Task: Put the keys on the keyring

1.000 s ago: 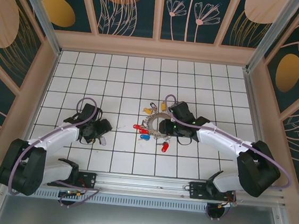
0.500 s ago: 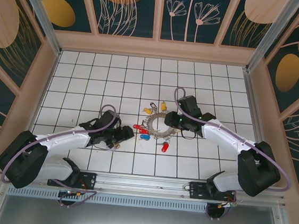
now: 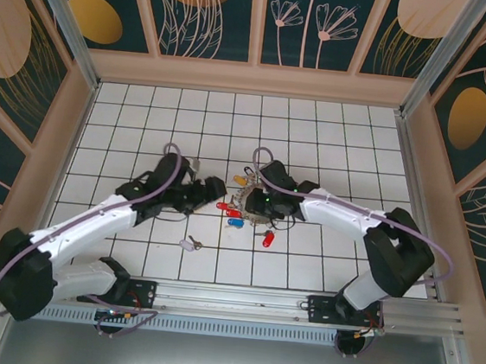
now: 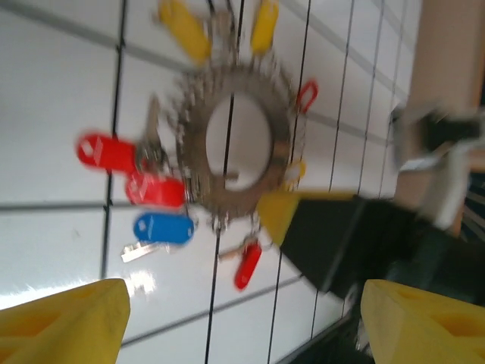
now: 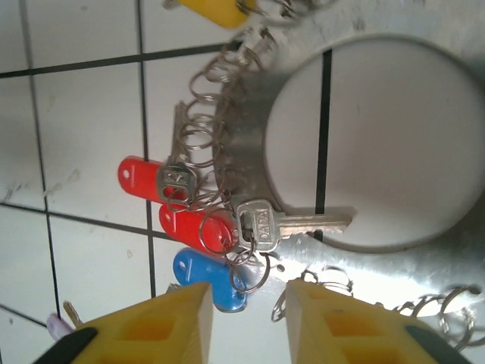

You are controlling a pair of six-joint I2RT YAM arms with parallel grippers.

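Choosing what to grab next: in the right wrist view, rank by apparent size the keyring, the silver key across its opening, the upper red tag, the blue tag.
1. keyring, far largest.
2. silver key.
3. blue tag.
4. upper red tag, partly covered.

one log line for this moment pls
left end effector: open, beside keyring | right end effector: part-open over keyring | loose key: on tiles

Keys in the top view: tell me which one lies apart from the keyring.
The key with the pale tag. It lies alone on a tile, nearer the arm bases. The other keys, tagged red, blue or yellow, cluster around the keyring.
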